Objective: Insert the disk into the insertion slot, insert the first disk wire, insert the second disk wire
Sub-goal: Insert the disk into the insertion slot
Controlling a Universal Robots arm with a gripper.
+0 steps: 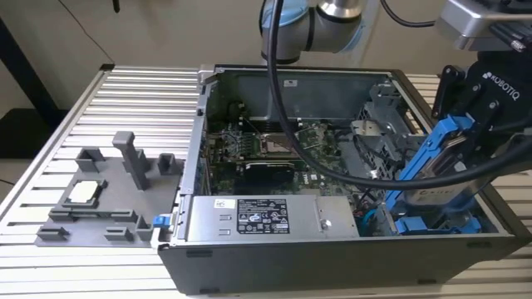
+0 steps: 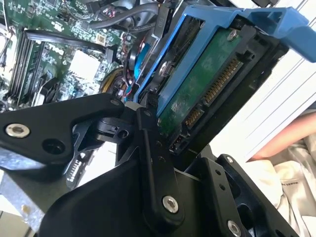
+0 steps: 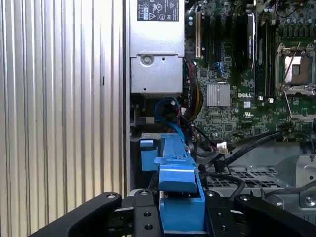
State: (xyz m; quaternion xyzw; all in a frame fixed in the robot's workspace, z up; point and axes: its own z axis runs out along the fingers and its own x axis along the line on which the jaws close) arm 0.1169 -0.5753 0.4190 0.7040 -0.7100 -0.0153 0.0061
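The disk sits in its blue carrier and hangs steeply tilted over the case's near right corner in the exterior view. My gripper is shut on it from above. In the second wrist view the disk's green circuit board and connector face the camera, with my gripper clamped on the carrier. In the first wrist view my black fingers flank the blue carrier. The insertion slot lies just below the disk's lower end, with blue plastic parts showing in it.
The open computer case lies on a slatted metal table. The power supply sits beside the slot. Loose blue and black cables run near it. A grey fixture stands at the exterior view's left. A person's arm is close by.
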